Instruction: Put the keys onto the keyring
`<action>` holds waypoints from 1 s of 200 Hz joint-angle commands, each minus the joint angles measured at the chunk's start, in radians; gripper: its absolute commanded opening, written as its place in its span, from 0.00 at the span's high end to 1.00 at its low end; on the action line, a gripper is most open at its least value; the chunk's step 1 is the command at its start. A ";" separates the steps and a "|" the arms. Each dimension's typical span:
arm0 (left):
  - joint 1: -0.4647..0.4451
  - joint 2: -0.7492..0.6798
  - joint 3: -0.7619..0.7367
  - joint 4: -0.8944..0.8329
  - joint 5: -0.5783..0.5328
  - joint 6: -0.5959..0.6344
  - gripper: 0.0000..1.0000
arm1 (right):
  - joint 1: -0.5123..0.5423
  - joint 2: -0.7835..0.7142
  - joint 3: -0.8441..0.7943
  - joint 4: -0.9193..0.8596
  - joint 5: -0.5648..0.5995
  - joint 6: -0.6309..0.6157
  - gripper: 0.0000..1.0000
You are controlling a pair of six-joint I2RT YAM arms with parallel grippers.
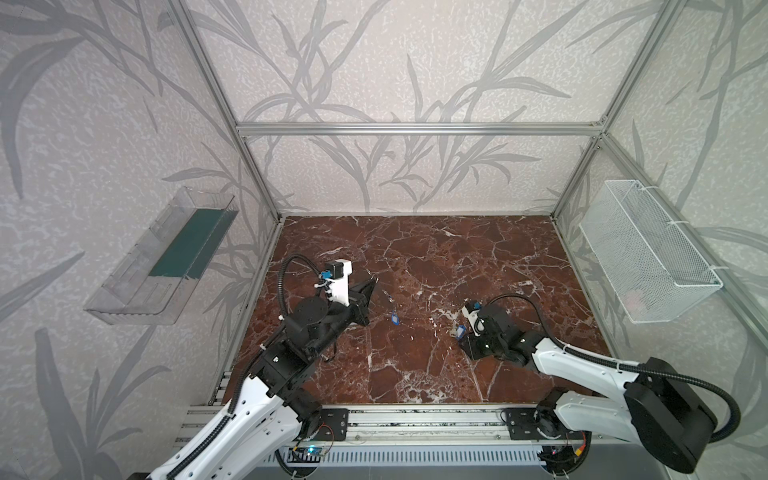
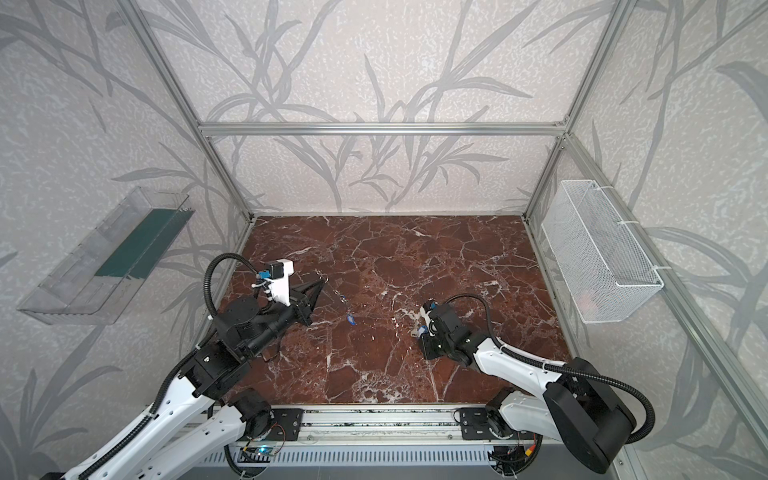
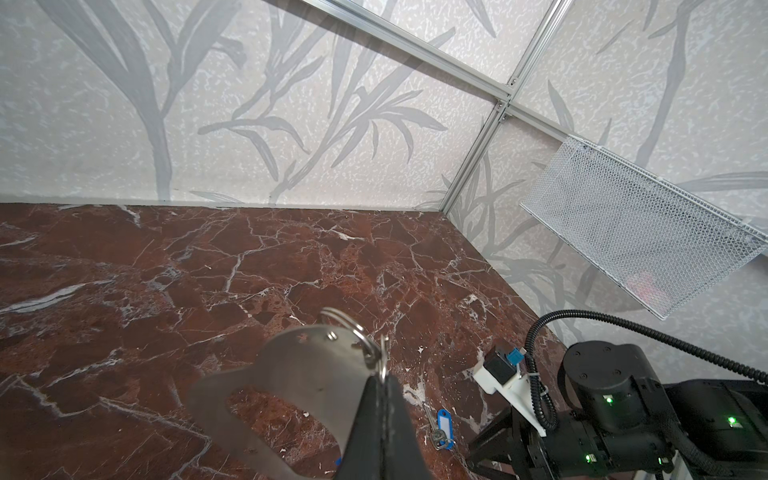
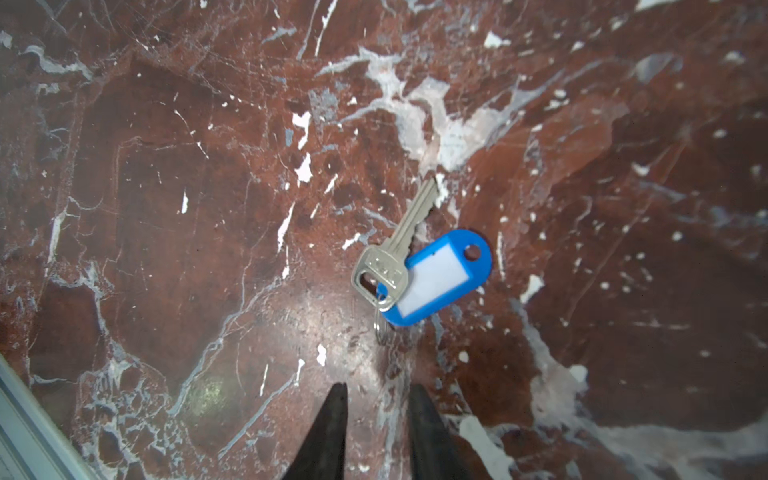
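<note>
Steel-grey and flat, the keyring sits clamped in the left gripper, low in the middle of the left wrist view. The gripper's black fingers are pressed tight together on the keyring's rim. Split rings hang at its holed edge.

Right of centre in both top views, the right gripper hovers with its jaws only narrowly apart and nothing between them. It is just short of a silver key lying flat on the red marble table. A blue tag with a white label overlaps the key's head.

A second blue tag shows near the keyring; I cannot tell whether it hangs or lies.
</note>
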 commanded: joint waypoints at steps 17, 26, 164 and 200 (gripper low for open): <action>0.001 0.001 -0.001 0.039 0.004 -0.003 1.00 | 0.026 -0.035 -0.065 0.224 0.067 -0.005 0.76; 0.001 0.001 -0.001 0.038 0.004 -0.004 1.00 | 0.031 -0.033 -0.068 0.233 0.082 -0.010 0.76; 0.000 0.000 -0.001 0.036 0.003 -0.004 1.00 | 0.036 0.062 -0.017 0.222 0.107 -0.070 0.84; -0.001 -0.005 0.000 0.033 0.003 -0.004 1.00 | 0.036 0.085 -0.005 0.209 0.115 -0.072 0.85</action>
